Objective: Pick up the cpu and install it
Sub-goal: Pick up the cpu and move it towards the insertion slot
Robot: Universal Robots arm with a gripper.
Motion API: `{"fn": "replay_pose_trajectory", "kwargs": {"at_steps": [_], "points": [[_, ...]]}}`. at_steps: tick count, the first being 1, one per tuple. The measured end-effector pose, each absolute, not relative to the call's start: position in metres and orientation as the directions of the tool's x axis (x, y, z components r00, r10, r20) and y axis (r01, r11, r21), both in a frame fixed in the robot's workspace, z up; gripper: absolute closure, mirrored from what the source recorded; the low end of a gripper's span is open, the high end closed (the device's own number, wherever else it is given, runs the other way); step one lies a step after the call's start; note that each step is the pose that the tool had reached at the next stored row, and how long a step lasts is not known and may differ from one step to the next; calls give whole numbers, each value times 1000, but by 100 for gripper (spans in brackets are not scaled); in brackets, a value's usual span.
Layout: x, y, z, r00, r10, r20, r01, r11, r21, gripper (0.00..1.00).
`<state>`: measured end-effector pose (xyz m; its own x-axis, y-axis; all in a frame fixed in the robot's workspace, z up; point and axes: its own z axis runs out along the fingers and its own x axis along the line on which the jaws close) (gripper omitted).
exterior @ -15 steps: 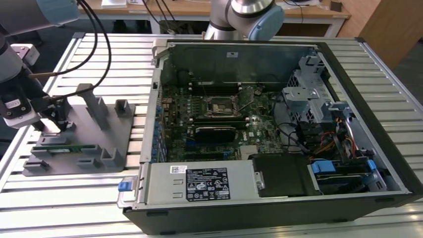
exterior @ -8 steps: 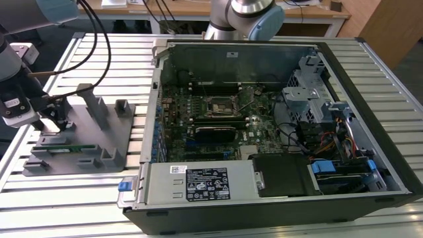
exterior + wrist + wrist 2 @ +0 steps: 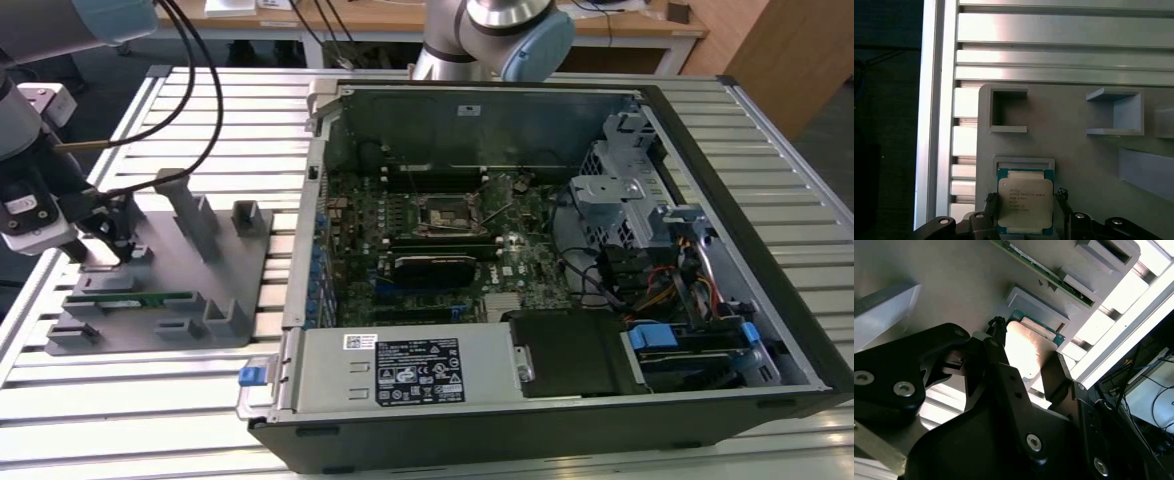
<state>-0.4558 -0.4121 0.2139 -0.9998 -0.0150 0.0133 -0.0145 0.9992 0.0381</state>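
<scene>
The cpu (image 3: 1025, 202), a flat square chip with a shiny silver top and a green rim, lies in a shallow recess of the grey plastic tray (image 3: 1079, 165). In the second wrist view the cpu (image 3: 1026, 352) glares bright between two black fingers. My gripper (image 3: 1025, 197) hangs low over it, one fingertip (image 3: 990, 199) on each side and no gap showing at either edge, so it is closed on the chip. In the exterior view the gripper (image 3: 114, 250) is at the tray's (image 3: 200, 300) side nearest the exterior view's left.
A green memory stick (image 3: 127, 298) lies in the tray near the gripper, among several upright grey blocks (image 3: 184, 205). The open computer case (image 3: 534, 250) sits to the exterior view's right, its motherboard socket (image 3: 445, 213) exposed. Everything rests on a slatted aluminium table (image 3: 134, 400).
</scene>
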Motion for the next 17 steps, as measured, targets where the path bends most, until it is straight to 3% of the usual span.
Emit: {"fn": "replay_pose_trajectory", "kwargs": {"at_steps": [17], "points": [[-456, -412, 219, -1000, -15, 13, -14, 999, 38, 47]]}}
